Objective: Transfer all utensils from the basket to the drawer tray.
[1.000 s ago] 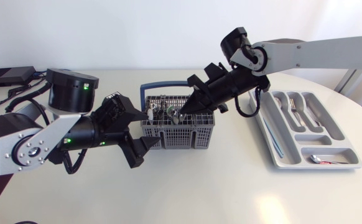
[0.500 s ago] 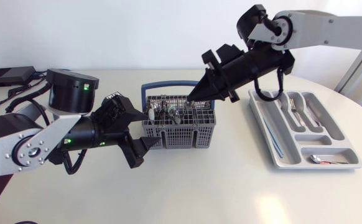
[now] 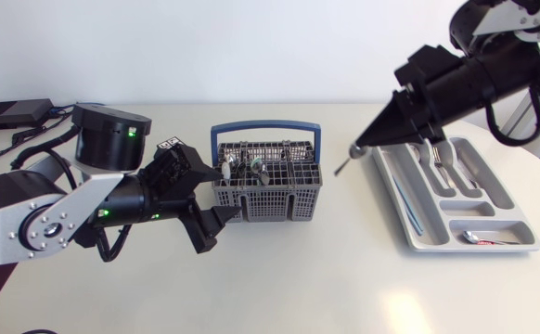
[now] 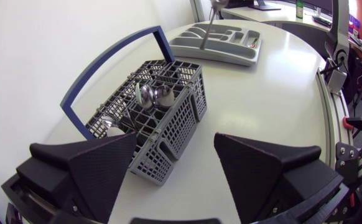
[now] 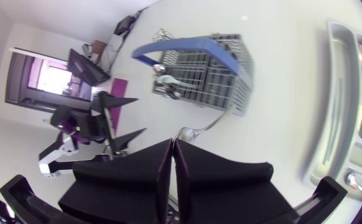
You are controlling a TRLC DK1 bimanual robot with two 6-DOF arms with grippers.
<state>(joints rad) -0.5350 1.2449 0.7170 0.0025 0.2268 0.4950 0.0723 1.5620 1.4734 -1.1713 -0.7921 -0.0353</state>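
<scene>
The grey wire basket (image 3: 279,190) with a blue handle stands mid-table, and spoons (image 3: 242,168) still stick up in it. My left gripper (image 3: 225,193) is open at the basket's left front corner. In the left wrist view that basket (image 4: 168,118) corner lies just ahead of the gripper (image 4: 175,140). My right gripper (image 3: 359,146) hangs in the air between basket and tray, shut on a thin metal utensil (image 3: 344,165) that points down and left. The right wrist view shows the gripper (image 5: 172,144) pressed together on the utensil (image 5: 209,124). The grey drawer tray (image 3: 418,232) at the right holds some cutlery (image 3: 443,160) and a spoon (image 3: 481,238).
A black box (image 3: 13,113) with cables lies at the back left corner. My left arm's round black wrist joint stands behind its gripper. Bare tabletop lies between basket and tray and along the front.
My right gripper has lifted the utensil out of the basket and carried it up and to the right, close to the tray's left edge. The left arm has kept still.
</scene>
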